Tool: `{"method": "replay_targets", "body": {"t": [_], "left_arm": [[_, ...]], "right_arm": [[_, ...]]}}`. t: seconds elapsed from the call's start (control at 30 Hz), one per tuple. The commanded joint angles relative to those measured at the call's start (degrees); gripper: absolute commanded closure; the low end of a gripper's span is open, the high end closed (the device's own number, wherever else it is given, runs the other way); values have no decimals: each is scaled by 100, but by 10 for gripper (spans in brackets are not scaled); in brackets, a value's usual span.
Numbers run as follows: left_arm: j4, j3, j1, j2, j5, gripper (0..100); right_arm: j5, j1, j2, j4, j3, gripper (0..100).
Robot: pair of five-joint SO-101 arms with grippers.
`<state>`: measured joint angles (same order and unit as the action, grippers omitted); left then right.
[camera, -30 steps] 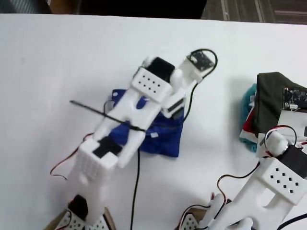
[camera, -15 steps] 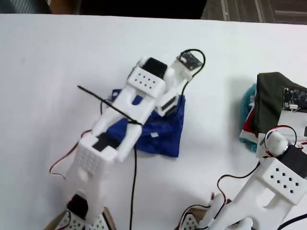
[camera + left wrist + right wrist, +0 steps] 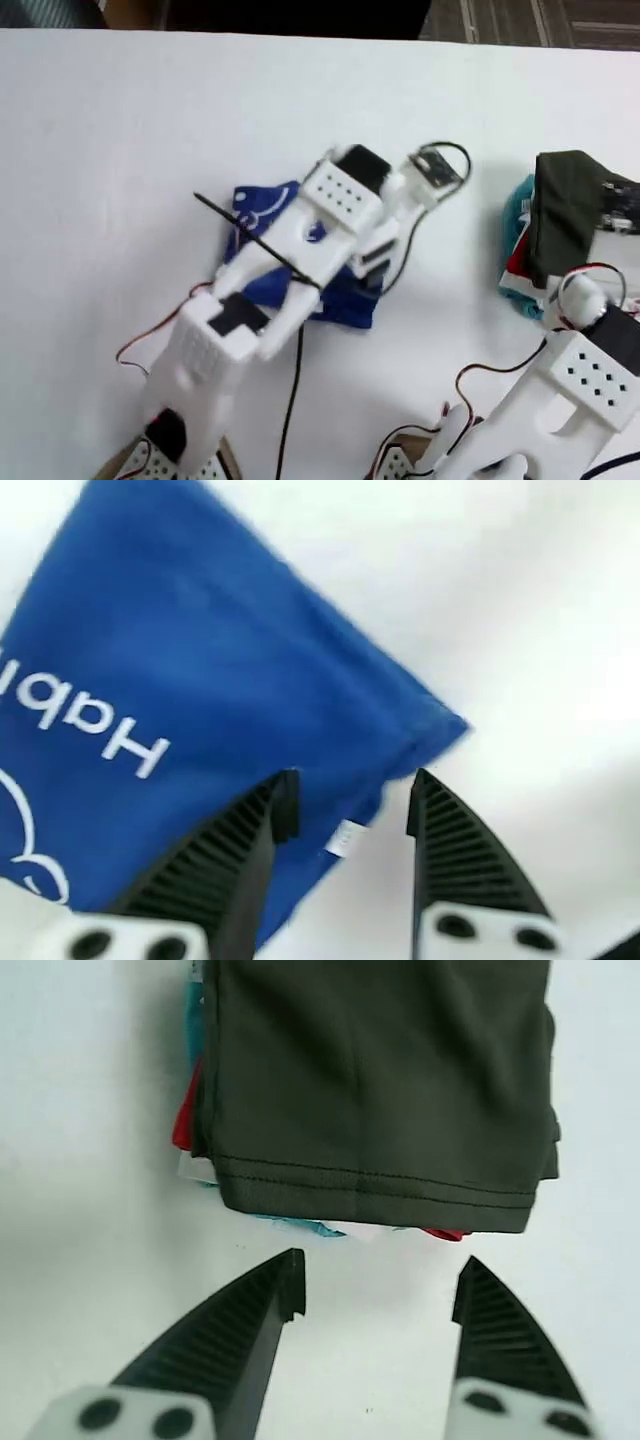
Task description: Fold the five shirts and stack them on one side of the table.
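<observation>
A folded blue shirt (image 3: 258, 215) with white lettering lies at the middle of the white table (image 3: 110, 120). My left arm (image 3: 300, 250) stretches over it. In the left wrist view my left gripper (image 3: 352, 792) is open and straddles one corner edge of the blue shirt (image 3: 200, 660), where a small white tag (image 3: 345, 838) shows. At the table's right edge sits a stack of folded shirts, a dark green shirt (image 3: 565, 205) on top, teal and red layers below. My right gripper (image 3: 380, 1272) is open just short of the dark green shirt (image 3: 380, 1070), touching nothing.
The right arm (image 3: 585, 375) stands at the lower right beside the stack. Black and red cables (image 3: 292, 390) trail from the left arm across the near table. The table's left edge and far side are bare white surface.
The left arm swung left, then right and nearer, ending lower over the blue shirt's right part. The shirt has stayed in about the same place. The right arm has barely shifted.
</observation>
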<state>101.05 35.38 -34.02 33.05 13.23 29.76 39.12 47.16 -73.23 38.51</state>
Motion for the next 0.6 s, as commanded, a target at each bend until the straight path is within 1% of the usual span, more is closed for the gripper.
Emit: {"method": "replay_targets", "body": {"t": [0.0, 0.1, 0.17, 0.23, 0.37, 0.57], "left_arm": [[97, -321, -299, -677, -9, 797], [-53, -523, -202, -879, 35, 797], [-229, -523, 105, -914, 35, 797], [-580, -646, 536, -853, 0, 797], [-1266, -1209, 1073, -492, 0, 797], [-1714, -1868, 1116, -105, -9, 797]], "right_arm": [[-18, 356, 110, 180, -53, 751], [-9, 418, 110, 163, -53, 751], [-9, 400, 110, 145, -26, 751], [-9, 391, 110, 136, -26, 751], [9, 382, 154, 136, -35, 751], [-9, 374, 119, 145, -35, 751]]}}
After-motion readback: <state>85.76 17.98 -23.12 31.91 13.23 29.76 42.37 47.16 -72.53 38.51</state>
